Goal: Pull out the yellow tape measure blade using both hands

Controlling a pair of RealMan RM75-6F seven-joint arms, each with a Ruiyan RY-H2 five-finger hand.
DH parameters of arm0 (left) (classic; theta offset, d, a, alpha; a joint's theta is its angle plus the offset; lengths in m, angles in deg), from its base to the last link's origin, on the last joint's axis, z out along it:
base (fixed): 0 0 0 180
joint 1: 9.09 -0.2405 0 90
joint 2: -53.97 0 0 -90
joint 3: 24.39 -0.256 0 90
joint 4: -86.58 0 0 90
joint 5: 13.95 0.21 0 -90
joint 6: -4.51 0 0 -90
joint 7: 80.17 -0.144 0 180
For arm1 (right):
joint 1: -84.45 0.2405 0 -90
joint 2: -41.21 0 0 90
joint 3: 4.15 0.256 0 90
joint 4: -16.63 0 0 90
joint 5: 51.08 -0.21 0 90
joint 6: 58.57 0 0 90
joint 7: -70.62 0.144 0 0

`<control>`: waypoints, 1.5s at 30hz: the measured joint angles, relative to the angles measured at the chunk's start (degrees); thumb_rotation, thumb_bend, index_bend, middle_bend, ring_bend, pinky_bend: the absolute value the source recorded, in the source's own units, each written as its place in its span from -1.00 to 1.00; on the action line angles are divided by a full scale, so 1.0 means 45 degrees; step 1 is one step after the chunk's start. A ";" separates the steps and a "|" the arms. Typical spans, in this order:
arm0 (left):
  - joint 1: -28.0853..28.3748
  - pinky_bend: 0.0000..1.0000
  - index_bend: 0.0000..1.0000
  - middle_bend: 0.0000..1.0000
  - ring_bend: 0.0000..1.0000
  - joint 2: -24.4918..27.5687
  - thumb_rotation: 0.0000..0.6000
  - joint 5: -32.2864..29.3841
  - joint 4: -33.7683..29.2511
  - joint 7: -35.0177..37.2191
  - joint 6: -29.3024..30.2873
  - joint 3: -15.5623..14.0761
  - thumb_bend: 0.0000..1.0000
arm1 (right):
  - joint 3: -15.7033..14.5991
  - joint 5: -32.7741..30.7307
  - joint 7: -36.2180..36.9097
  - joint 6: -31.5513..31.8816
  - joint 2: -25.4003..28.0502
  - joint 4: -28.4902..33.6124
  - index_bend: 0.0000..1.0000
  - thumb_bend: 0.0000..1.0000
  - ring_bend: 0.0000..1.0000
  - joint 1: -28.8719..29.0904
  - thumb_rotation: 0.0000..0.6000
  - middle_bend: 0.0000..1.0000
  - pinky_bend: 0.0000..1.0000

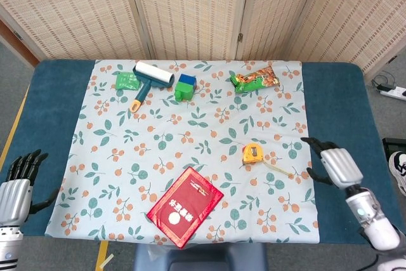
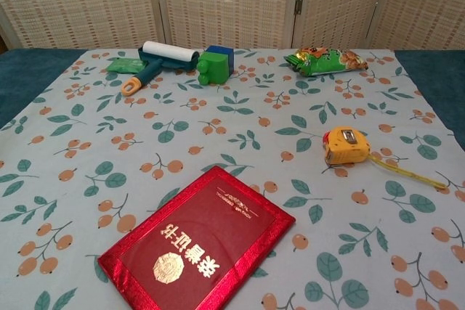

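Observation:
The yellow tape measure point(image 1: 252, 153) lies on the floral cloth right of centre, with a short length of blade point(image 1: 280, 169) trailing toward the front right. The chest view shows its case point(image 2: 343, 145) and the blade point(image 2: 408, 173) running off to the right. My right hand point(image 1: 334, 164) hovers open at the cloth's right edge, a short way right of the blade's tip, fingers spread and holding nothing. Far off at the table's front left corner is my left hand point(image 1: 18, 182), also open. Neither hand appears in the chest view.
A red booklet point(image 1: 185, 205) lies at the front centre. Along the far edge sit a lint roller point(image 1: 150, 80), a green packet point(image 1: 127, 80), a green and blue block point(image 1: 184, 87) and a snack bag point(image 1: 254, 80). Folding screens stand behind the table.

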 measured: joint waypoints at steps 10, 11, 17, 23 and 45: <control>-0.0084 -1.00 -0.68 -0.78 -0.86 0.0075 1.00 -0.0157 -0.0094 -0.0118 -0.0082 0.0095 -0.30 | 0.0596 -0.1660 -0.2805 -0.3663 -0.2466 -0.2090 -1.00 -0.23 -0.69 0.2833 1.00 -0.90 -0.53; -0.0087 -1.00 -0.68 -0.78 -0.86 0.0080 1.00 -0.0198 -0.0115 -0.0145 -0.0101 0.0116 -0.30 | 0.0626 -0.1813 -0.3111 -0.3923 -0.2797 -0.2421 -1.00 -0.23 -0.68 0.3119 1.00 -0.89 -0.53; -0.0077 -1.00 -0.68 -0.78 -0.86 0.0069 1.00 -0.0263 -0.0184 -0.0311 -0.0239 0.0147 -0.30 | 0.0618 -0.1969 -0.3726 -0.4700 -0.4197 -0.3779 -0.88 -0.23 -0.58 0.4112 1.00 -0.78 -0.53; -0.0096 -1.00 -0.68 -0.78 -0.87 0.0087 1.00 -0.0344 -0.0259 -0.0412 -0.0265 0.0209 -0.30 | 0.0329 -0.1433 -0.3537 -0.4992 -0.4800 -0.4357 -0.78 -0.23 -0.53 0.4592 1.00 -0.70 -0.53; 0.0157 -1.00 -0.68 -0.78 -0.88 -0.0014 1.00 -0.0435 -0.0296 -0.0330 -0.0647 0.0484 -0.30 | 0.0168 -0.1491 -0.2601 -0.5079 -0.5518 -0.5486 -0.02 -0.23 -0.21 0.5004 1.00 -0.17 -0.36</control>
